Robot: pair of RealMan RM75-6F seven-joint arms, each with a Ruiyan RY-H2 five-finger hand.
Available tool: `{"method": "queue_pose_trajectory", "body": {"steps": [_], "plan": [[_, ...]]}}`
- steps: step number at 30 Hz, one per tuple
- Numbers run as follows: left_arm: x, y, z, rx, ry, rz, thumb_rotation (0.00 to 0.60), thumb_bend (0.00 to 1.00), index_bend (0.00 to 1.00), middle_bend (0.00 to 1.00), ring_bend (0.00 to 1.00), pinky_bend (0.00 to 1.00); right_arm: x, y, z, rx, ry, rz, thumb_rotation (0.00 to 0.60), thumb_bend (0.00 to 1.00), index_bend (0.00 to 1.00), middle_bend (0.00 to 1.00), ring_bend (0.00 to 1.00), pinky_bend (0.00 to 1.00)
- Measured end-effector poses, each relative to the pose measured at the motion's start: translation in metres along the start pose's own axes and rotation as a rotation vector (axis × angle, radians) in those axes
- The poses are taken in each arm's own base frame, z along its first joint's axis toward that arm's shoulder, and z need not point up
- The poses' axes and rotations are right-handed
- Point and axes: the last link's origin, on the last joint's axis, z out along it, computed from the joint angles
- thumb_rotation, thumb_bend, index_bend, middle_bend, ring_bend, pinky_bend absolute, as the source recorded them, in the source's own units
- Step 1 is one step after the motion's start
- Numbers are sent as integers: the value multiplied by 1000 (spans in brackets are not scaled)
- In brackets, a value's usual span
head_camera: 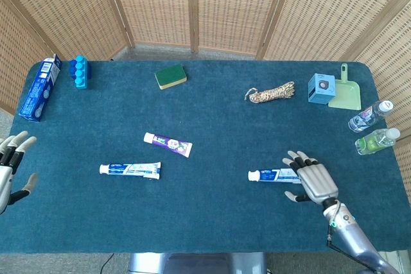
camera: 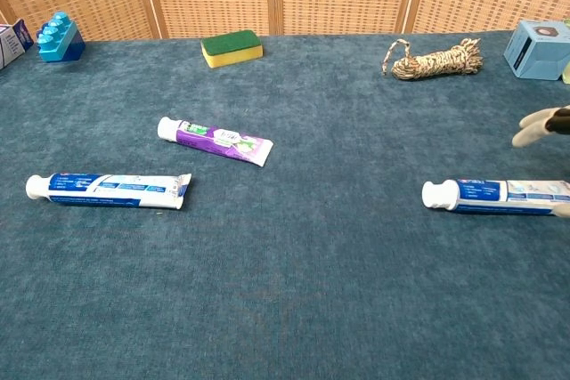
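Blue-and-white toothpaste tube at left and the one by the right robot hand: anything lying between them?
In the head view, only bare table cloth lies between the left tube and the right tube.

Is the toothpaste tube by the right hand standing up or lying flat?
Lying flat. The toothpaste tube lies on its side on the table, cap pointing left, with the right hand spread open over its tail end.
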Motion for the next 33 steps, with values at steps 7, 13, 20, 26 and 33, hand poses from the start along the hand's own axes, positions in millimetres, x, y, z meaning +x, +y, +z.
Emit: {"method": "queue_pose_trajectory", "body": {"steps": [7,13,20,26,33], "plan": [[-2,0,3,-3,-3,0,600,342,120,98,118,93,-4,1,17,-9,-43,-50,376,278,238,63,30,223],[-3,-1,4,-1,-2,-2,600,344,118,98,118,93,-7,3,25,-28,-67,-71,372,278,241,63,30,223],[-1,-3,3,4,9,-5,600,344,114,98,118,93,-13,7,29,-45,-75,-84,381,277,296,74,32,223],[0,-6,1,10,17,-9,600,344,111,98,119,93,-18,8,32,-50,-81,-80,432,275,341,89,38,223],[3,-9,-3,18,30,-12,600,343,102,94,118,93,-21,2,40,-40,-92,-71,531,267,393,113,60,226]]}}
